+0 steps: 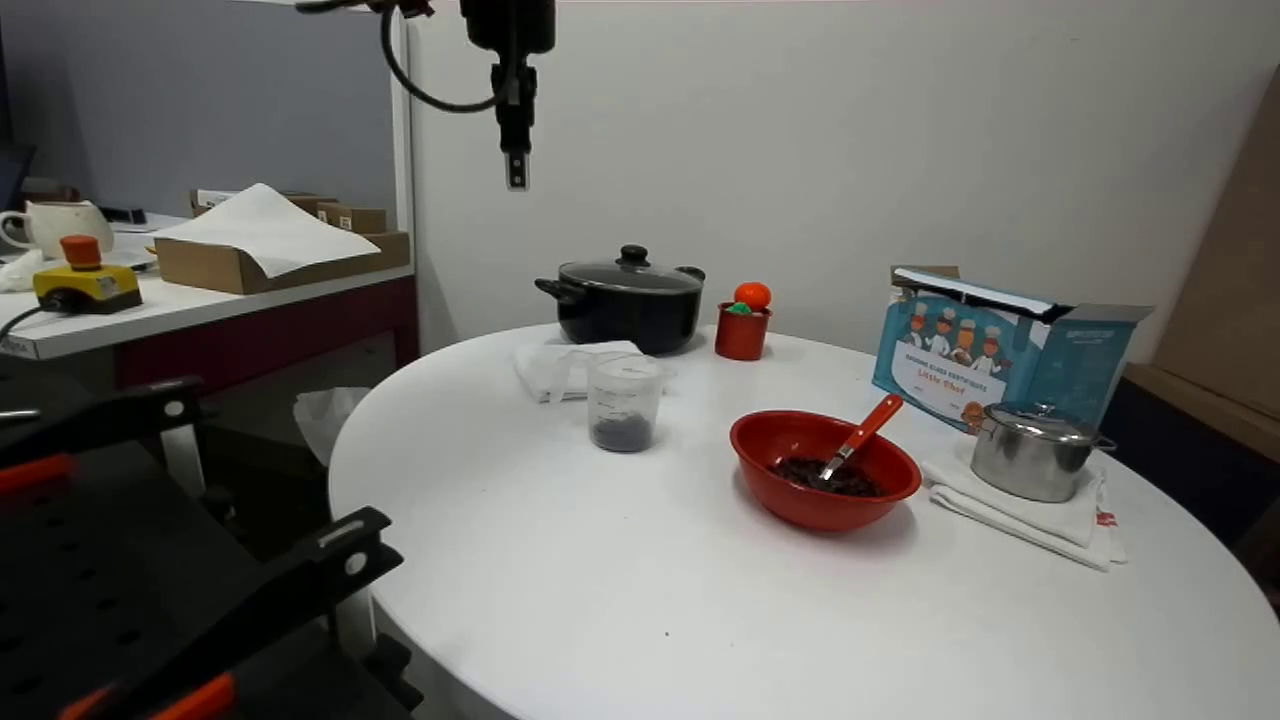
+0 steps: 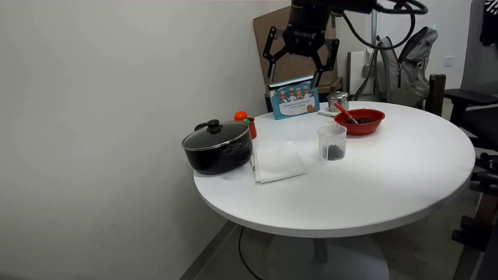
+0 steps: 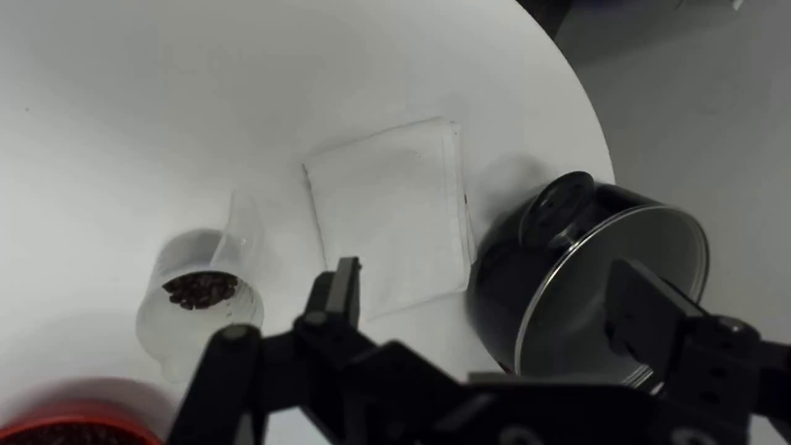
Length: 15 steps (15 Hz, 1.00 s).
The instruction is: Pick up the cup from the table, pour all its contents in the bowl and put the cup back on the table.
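The cup [image 1: 630, 385], a clear tumbler, stands upright on the white round table [image 1: 560, 580]; it also shows in an exterior view [image 2: 331, 134] and at the left of the wrist view [image 3: 164, 327]. Its dark contents [image 3: 201, 289] lie at its bottom, a low layer of small pieces. The red bowl [image 1: 820, 512] stands near the cup, holding dark pieces and a spoon with a red handle; in the wrist view only its edge [image 3: 74, 413] shows at the bottom left. My gripper [image 2: 293, 81] is open and empty, high above the table; its fingers frame the cloth and pot in the wrist view [image 3: 485, 266].
A black lidded pot [image 1: 630, 310] and a folded white cloth [image 2: 278, 163] are beside the cup. A small red cup [image 1: 741, 335], a blue box [image 1: 950, 345] and a silver metal vessel [image 1: 1032, 460] on a cloth stand along the wall side. A desk [image 1: 200, 310] stands beside the table.
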### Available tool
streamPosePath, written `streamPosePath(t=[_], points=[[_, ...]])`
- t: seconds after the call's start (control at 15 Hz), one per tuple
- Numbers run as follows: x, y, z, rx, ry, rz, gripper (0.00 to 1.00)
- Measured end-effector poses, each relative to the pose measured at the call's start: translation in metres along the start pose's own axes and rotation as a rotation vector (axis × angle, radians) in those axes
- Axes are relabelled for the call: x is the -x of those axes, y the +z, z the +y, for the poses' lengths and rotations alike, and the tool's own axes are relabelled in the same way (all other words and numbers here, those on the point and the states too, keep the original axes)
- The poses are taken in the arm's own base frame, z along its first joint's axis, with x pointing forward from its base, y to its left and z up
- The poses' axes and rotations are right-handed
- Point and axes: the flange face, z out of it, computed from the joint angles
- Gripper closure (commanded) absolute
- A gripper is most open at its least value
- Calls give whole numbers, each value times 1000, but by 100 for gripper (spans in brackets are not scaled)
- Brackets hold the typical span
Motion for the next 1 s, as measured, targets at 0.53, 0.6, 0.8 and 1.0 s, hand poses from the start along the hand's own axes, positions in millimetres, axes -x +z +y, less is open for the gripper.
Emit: streamPosePath(t=[0.53, 0.6, 0.8, 1.0], points=[[-13, 53, 69, 73, 353, 53, 0], [-16, 56, 77, 85, 386, 54, 0], [-28, 56, 95, 95, 457, 65, 0], [-41, 52, 102, 91, 487, 83, 0]])
